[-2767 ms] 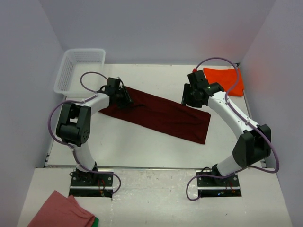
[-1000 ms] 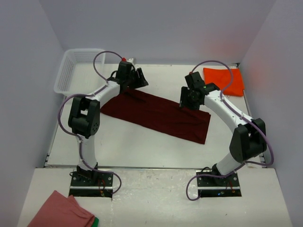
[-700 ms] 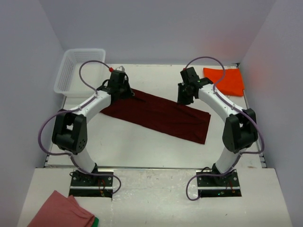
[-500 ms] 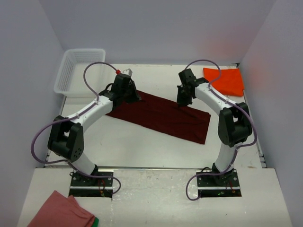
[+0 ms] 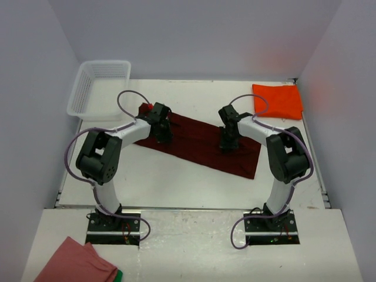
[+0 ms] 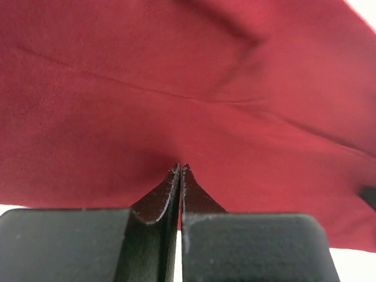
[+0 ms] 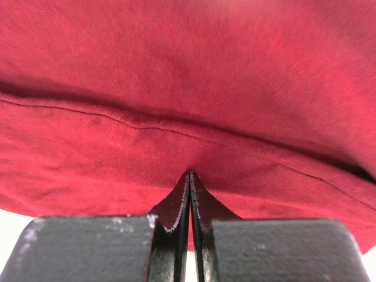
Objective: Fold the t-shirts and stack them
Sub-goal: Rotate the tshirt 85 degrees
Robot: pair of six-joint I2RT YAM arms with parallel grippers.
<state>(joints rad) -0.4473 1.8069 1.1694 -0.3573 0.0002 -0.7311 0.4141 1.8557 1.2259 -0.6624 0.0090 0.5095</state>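
The dark maroon-red t-shirt (image 5: 197, 143) lies as a long folded strip slanting across the middle of the table. My left gripper (image 5: 160, 130) is down on its left part. In the left wrist view that gripper (image 6: 180, 167) is shut, its tips empty over the maroon fabric (image 6: 176, 88). My right gripper (image 5: 228, 141) is down on the strip's right part. Its tips (image 7: 190, 173) are shut too and empty, over the cloth (image 7: 176, 70) just below a seam. The bright orange-red t-shirt (image 5: 277, 101) lies folded at the far right corner.
A white mesh basket (image 5: 76, 97) stands at the far left corner. A salmon-pink cloth with a green edge (image 5: 76, 262) lies on the near ledge, left of the left arm's base. Walls close in the table on three sides.
Both arms swung in from above the shirt's far edge and came down onto the maroon shirt. Both grippers went from open to shut.
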